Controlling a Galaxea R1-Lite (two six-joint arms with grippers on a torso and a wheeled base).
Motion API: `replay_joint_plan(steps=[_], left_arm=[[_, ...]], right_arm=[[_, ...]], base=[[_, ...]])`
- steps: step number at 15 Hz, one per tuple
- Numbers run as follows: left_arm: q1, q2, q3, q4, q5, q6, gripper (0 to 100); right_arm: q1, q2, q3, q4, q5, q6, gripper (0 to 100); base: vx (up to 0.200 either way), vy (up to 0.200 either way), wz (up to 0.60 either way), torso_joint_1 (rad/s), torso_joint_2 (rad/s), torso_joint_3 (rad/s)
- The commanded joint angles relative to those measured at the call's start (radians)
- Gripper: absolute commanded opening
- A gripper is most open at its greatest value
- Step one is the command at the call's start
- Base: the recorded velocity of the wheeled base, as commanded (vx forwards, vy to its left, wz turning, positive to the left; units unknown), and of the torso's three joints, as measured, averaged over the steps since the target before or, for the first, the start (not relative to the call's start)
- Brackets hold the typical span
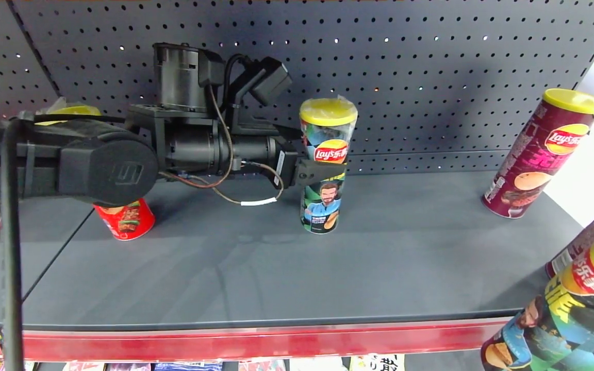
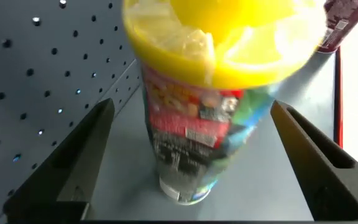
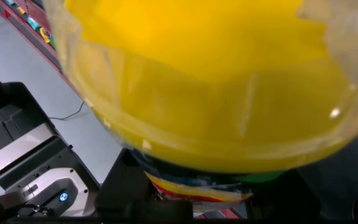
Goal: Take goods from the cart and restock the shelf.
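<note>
- Judging by its build, the chip can (image 1: 322,206) is a light, stiff paperboard tube with a slick printed wrap. It should tip easily, so the mid-body is the place to hold it, squeezed gently and never by the lid.
- It is tall and slim, printed in green, blue and red with a cartoon figure, and topped by a yellow lid under loose clear film.
- It stands upright on the grey shelf (image 1: 225,268), toward the pegboard (image 1: 431,77) and well apart from a leaning maroon can (image 1: 539,154).
- The left gripper (image 1: 320,172) straddles its middle, fingers spread with a gap on each side.
- The right gripper (image 3: 216,202) seems clamped on a second can (image 1: 544,319) of the same print, off the shelf's front right corner; its fingers are mostly hidden.
</note>
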Motion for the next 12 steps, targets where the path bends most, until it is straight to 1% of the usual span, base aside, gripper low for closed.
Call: replay_joint_plan(steps=[1,5,7,8,9,12], left_arm=[[-0.005,0.021,-0.009,-0.002,0.003,0.0,100],[-0.012,0.043,-0.021,-0.01,0.01,-0.009,100],[-0.012,0.055,-0.023,-0.016,0.01,-0.008,100],[-0.016,0.077,-0.023,-0.057,0.01,-0.008,0],[-0.018,0.089,-0.023,-0.084,0.011,-0.011,0],[-0.027,0.087,-0.015,-0.09,0.01,-0.012,0]], right_arm=[[0.001,0.0,0.0,0.0,0.001,0.0,0],[0.001,0.001,0.0,0.0,0.001,0.0,0],[0.001,0.003,0.0,0.0,0.001,0.0,0],[0.001,0.003,0.002,0.0,0.001,0.0,0],[0.001,0.003,0.002,0.001,0.001,0.0,0],[0.001,0.005,0.002,0.001,0.001,0.0,0]], base=[[0.0,0.0,0.0,0.0,0.0,0.0],[0.0,0.0,0.0,0.0,0.0,0.0],[0.0,0.0,0.0,0.0,0.0,0.0],[0.0,0.0,0.0,0.0,0.0,0.0],[0.0,0.0,0.0,0.0,0.0,0.0],[0.0,0.0,0.0,0.0,0.0,0.0]])
